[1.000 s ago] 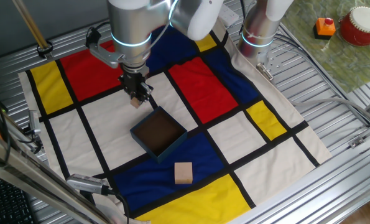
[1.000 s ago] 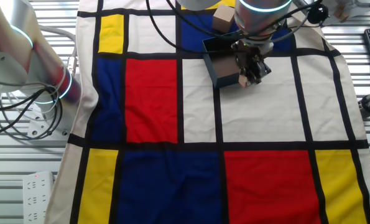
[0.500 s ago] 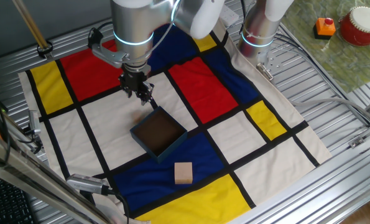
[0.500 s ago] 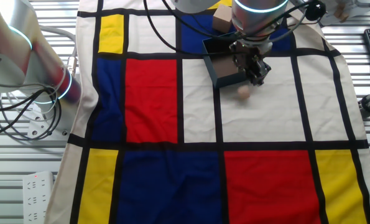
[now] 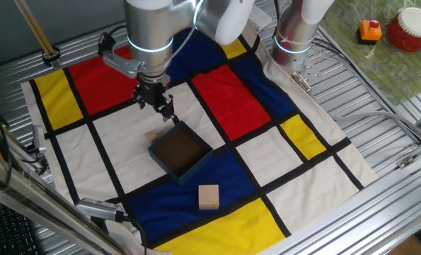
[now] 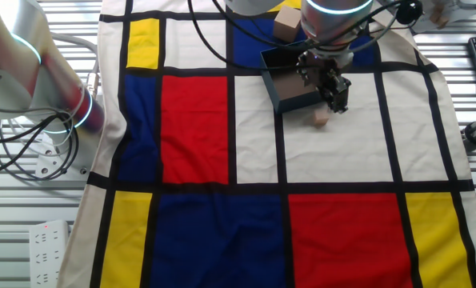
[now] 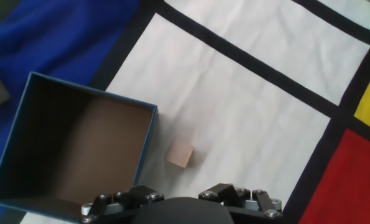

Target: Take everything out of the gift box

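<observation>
Hand view: gift box [image 7: 79, 149] looks empty inside, brown floor bare. Small wood block [image 7: 180, 154] on white cloth square just beside box's wall, apart from it. 2nd block [image 5: 209, 196] on blue square off box's opposite side, near the yellow patch. Claw [image 5: 156, 104] above white square next to box, pinching nothing; fingers spread apart. Blocks prob light, rigid, non-fragile, plain wood w/ decent grip; pinch on opposite flat faces if re-grabbed. Box thin-walled, prob slides easily on patchwork cloth [image 6: 222, 112] over bench. No obstruction near box; red pot [image 5: 412, 28] well away.
</observation>
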You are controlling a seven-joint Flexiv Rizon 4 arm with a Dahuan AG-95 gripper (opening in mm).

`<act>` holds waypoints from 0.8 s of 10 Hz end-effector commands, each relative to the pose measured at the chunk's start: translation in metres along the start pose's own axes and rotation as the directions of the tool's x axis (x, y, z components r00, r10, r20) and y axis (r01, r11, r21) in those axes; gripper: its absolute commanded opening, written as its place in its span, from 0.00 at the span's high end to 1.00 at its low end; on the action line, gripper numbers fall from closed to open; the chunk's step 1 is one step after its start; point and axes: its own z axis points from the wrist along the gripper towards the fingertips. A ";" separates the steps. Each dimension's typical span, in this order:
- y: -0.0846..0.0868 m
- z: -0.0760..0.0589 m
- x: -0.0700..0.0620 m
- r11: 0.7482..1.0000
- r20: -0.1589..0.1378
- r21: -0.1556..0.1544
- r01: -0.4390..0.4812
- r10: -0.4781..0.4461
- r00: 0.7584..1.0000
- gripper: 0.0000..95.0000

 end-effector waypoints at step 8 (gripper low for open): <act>0.052 -0.026 -0.058 0.918 -0.046 -0.006 -0.397 0.396 0.917 0.20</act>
